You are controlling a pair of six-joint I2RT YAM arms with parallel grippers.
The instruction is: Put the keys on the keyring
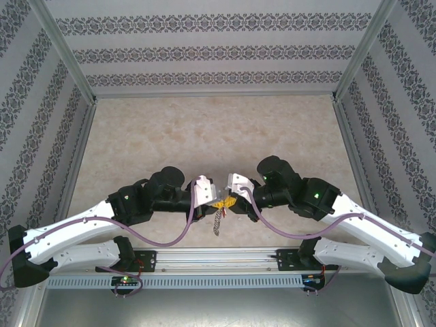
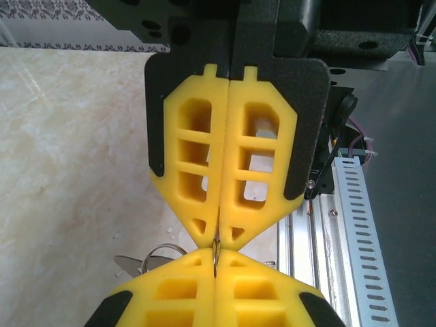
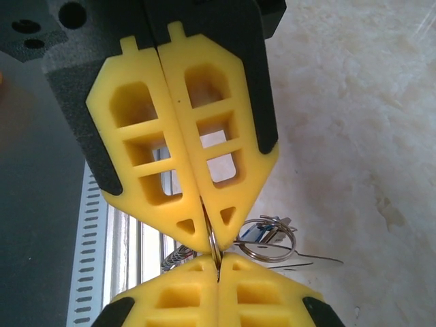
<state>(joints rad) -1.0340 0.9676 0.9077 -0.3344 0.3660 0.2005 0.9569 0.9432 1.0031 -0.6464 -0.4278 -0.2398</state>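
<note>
Two pincers of mine meet tip to tip over the tabletop [image 1: 204, 136]; left pincer [image 2: 214, 260] and right pincer [image 3: 218, 264] both clamp one thin metal ring [image 3: 213, 245], keys [image 3: 276, 223] just beside.

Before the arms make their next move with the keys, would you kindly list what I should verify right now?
1. Left pincer shut: ok.
2. Right pincer shut: ok.
3. Thin wire ring pinched where the two pincers meet tip to tip: ok, the wire runs into both seams.
4. Keys and a round loop beside the tips, outside either grip: ok.
5. Keys threaded onto the pinched ring: cannot tell, the tips hide any join.
6. Chain hanging free below the meeting point: ok in the top view; whether it touches the table cannot tell.
</note>
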